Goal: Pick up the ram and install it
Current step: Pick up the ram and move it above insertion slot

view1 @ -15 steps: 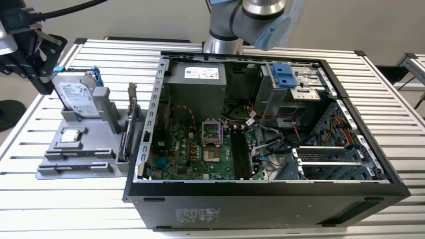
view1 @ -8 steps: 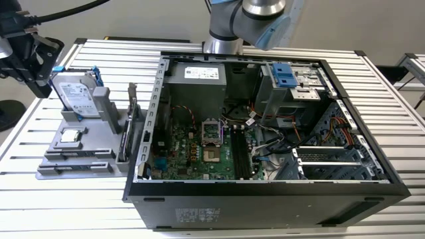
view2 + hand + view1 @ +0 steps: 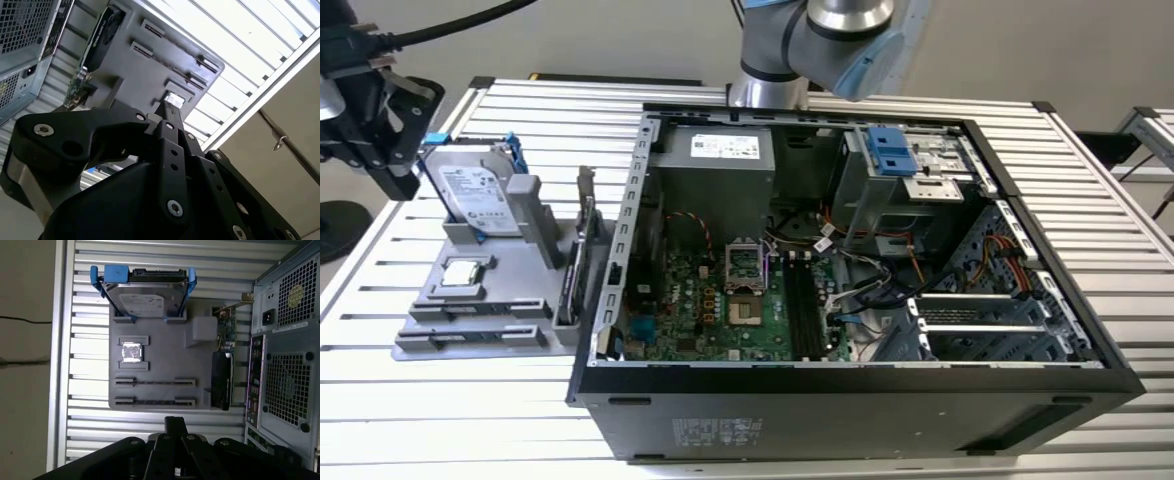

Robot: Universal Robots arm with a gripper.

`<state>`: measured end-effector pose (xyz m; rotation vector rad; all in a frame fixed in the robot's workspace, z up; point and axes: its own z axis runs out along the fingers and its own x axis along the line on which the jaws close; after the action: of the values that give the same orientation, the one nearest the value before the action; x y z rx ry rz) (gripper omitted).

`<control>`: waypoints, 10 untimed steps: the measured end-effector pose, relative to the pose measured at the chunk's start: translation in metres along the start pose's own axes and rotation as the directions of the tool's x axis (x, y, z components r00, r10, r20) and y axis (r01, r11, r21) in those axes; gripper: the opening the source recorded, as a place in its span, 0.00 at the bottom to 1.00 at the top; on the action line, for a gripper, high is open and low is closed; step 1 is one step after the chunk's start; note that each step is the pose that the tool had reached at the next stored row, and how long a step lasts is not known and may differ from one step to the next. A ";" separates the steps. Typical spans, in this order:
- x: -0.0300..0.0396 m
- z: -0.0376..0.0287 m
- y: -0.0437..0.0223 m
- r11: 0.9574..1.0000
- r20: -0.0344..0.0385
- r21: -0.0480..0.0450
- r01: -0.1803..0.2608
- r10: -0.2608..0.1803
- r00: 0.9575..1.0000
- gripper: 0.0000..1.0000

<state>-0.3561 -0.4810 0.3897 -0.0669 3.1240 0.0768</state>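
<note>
Gripper [image 3: 175, 422] jaws look shut w/ nothing held, at the exterior view's left, near tray [image 3: 160, 355]. Ram [image 3: 152, 382] sits in tray slot, untouched.

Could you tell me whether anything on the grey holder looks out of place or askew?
Nothing stands out. On the holder, the hard drive sits square, the chip lies flat, the card stands on edge, and two thin strips, likely ram, lie straight and parallel.

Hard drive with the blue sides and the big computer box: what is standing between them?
The expansion card, standing on edge at the gray holder's side nearest the box, as the exterior view shows.
</note>
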 end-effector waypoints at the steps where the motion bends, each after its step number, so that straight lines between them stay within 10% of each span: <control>1: 0.0003 -0.0001 -0.0004 1.000 0.000 0.000 0.005 -0.005 1.000 0.00; 10: 0.0037 -0.0002 -0.0035 1.000 -0.001 0.000 0.017 -0.017 1.000 0.00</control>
<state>-0.3596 -0.4846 0.3897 -0.0937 3.1237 0.0770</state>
